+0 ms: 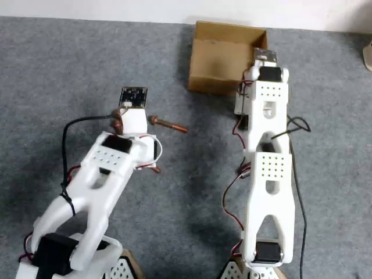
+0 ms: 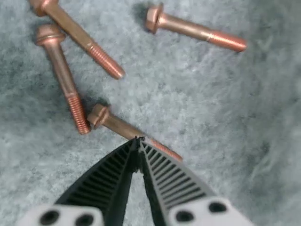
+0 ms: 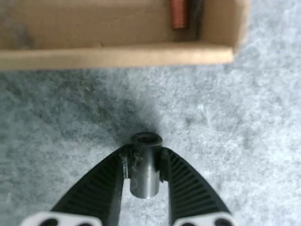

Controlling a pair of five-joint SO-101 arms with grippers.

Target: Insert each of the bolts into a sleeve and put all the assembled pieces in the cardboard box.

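Note:
Several copper bolts lie loose on the grey carpet: two side by side (image 2: 61, 70), one apart (image 2: 195, 32) and one (image 2: 110, 121) running under my left gripper (image 2: 138, 140). That gripper is shut, its tips right over this bolt's shank with nothing between them. The apart bolt (image 1: 168, 124) lies just beyond the left arm in the high view. My right gripper (image 3: 145, 153) is shut on a dark metal sleeve (image 3: 146, 176), held level just above the carpet in front of the cardboard box (image 3: 117, 54). Inside the box lies a bolt in a sleeve (image 3: 179, 14).
The cardboard box (image 1: 224, 58) stands at the back of the table, its open side facing up; the right arm (image 1: 264, 104) is right in front of it. Grey carpet (image 1: 58, 75) covers the table, and cables hang beside both arms.

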